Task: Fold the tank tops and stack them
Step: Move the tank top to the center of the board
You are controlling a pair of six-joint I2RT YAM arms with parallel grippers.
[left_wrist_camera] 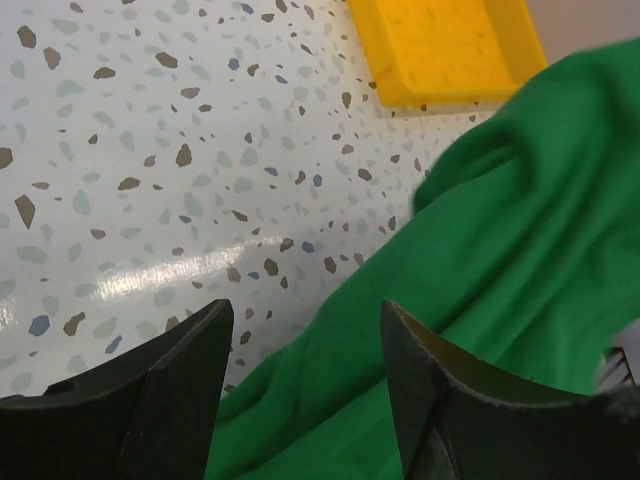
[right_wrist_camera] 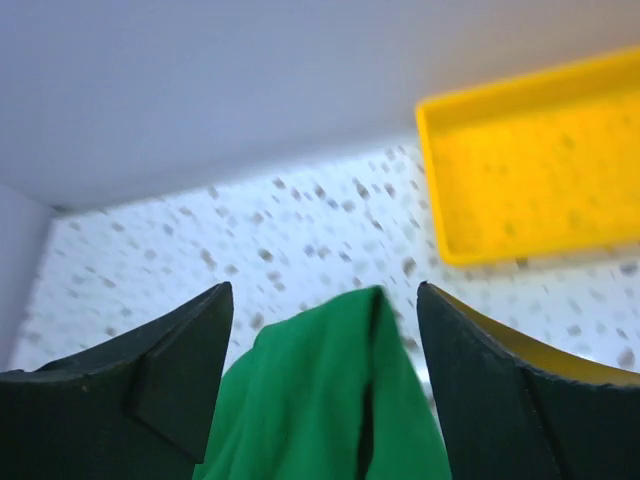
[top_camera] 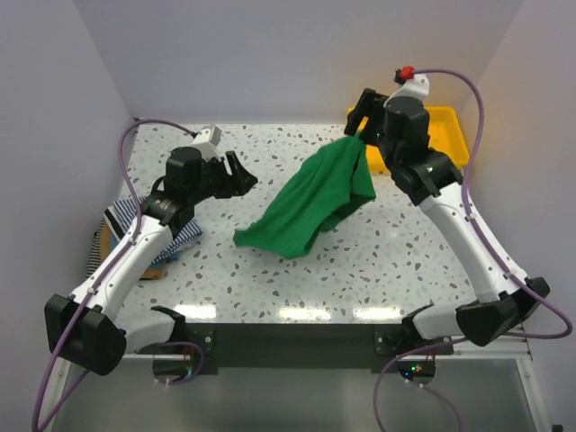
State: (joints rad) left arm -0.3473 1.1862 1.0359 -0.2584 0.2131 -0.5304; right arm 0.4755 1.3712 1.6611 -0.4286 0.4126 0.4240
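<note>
**Position.** The green tank top (top_camera: 315, 202) is stretched out in the air above the centre of the speckled table (top_camera: 270, 288). Its upper corner rises toward the right gripper (top_camera: 357, 121) in the upper right of the overhead frame. A striped tank top (top_camera: 180, 237) sits at the left edge, partly under the left arm.

**Jaws.** The right gripper's jaws stand apart. In the wrist view a peak of green cloth sits between them, and neither finger appears to press on it. The left gripper (top_camera: 245, 175) has its jaws apart too, with nothing in them, above bare table just beside the cloth's left edge.

**Handling.** In my judgement the garment is light, limp knit fabric with a matte surface. It creases and sags, will not hold a shape, and is in no way fragile. It is best pinched at the hem corners or shoulder straps, one gripper to each, so that it spreads flat.

**Materials.** The yellow tray (top_camera: 445, 135) in the upper right is rigid, smooth plastic, rectangular with a raised rim. The tabletop is hard and glossy.
</note>
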